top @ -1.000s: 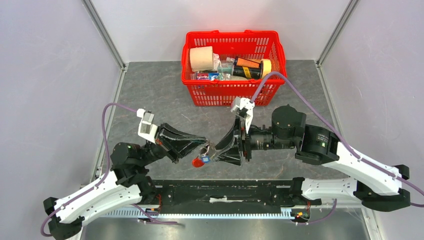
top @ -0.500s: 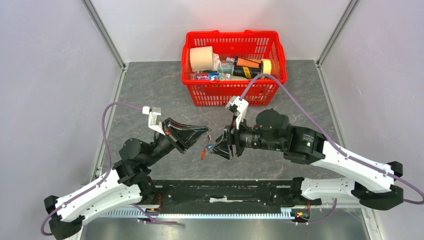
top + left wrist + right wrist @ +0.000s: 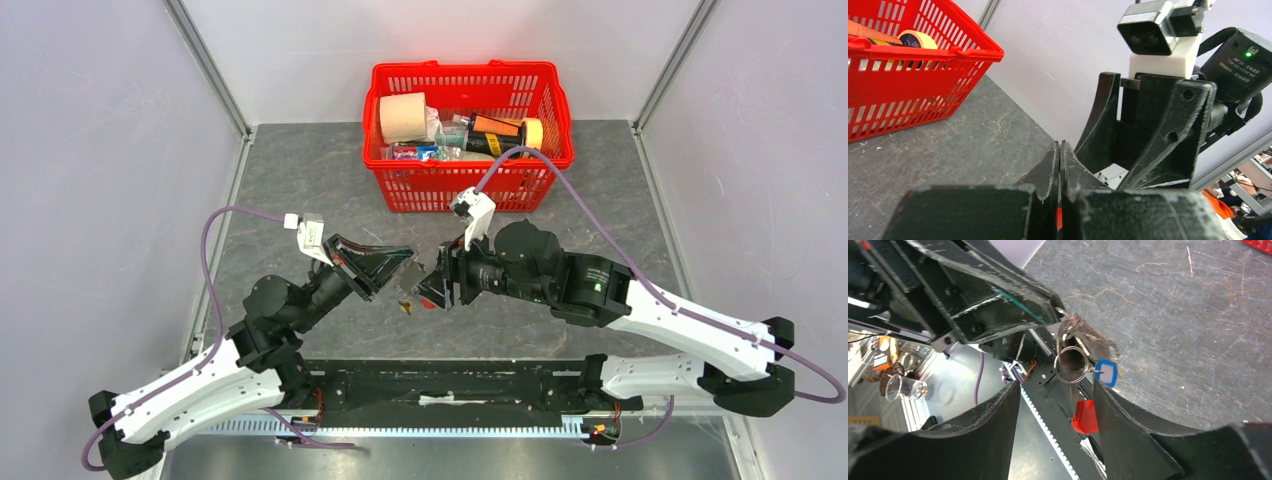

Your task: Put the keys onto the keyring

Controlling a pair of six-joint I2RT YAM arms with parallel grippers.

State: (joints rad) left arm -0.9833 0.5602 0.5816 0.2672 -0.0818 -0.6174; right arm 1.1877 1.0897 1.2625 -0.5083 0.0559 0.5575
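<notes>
My left gripper (image 3: 403, 268) is shut on the keyring (image 3: 1074, 364) and holds it in the air. From its tips (image 3: 1055, 310) hang a silvery ring, a blurred brownish coil, a blue-tagged key (image 3: 1106, 373) and a red piece (image 3: 1084, 416). In the left wrist view the left fingers (image 3: 1060, 146) are pressed together, with red showing between them. My right gripper (image 3: 1055, 390) is open, facing the left one, and the hanging bundle sits just ahead of its jaws without touching them. It also shows in the top view (image 3: 433, 288). I see no black-headed key.
A red basket (image 3: 467, 68) holding a paper roll, tape and bottles stands at the back of the grey table, just beyond both grippers; it also shows in the left wrist view (image 3: 908, 100). The black rail between the arm bases (image 3: 450, 385) lies below the grippers.
Both grippers have come down and moved away from the bases toward the basket. The bundle went with the left gripper. The right gripper has turned, still facing it.
</notes>
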